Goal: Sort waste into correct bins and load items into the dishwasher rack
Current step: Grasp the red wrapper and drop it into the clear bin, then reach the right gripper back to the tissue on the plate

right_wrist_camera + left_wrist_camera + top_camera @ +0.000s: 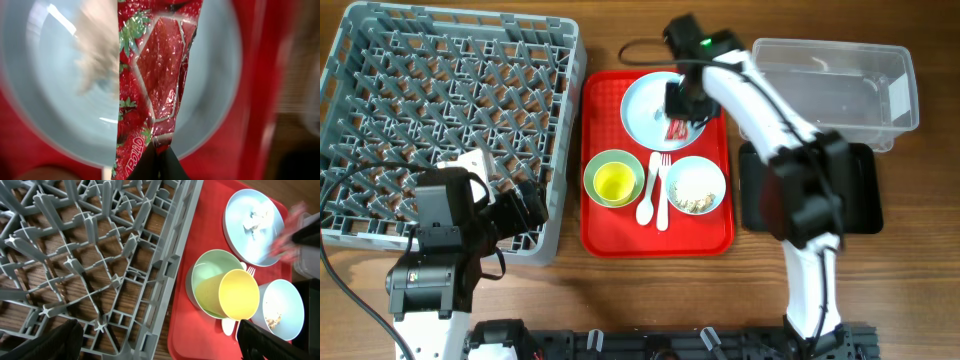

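Observation:
My right gripper (682,105) is over the pale plate (650,105) on the red tray, shut on the red snack wrapper (155,75), which hangs over the plate (50,100). The small white scrap (255,220) lies on the plate. The yellow cup (613,181) sits in the green bowl (595,165). The blue bowl (696,185) holds food crumbs (274,320). The white spoon and fork (655,195) lie between the bowls. My left gripper (160,347) is open and empty over the front right corner of the grey rack (450,110).
The flat red tray (710,235) lies right of the rack. The clear tub (840,85) stands at the back right, with the black tray (865,190) in front of it, partly under my right arm. A black cable loops from my right arm, above the back of the red tray.

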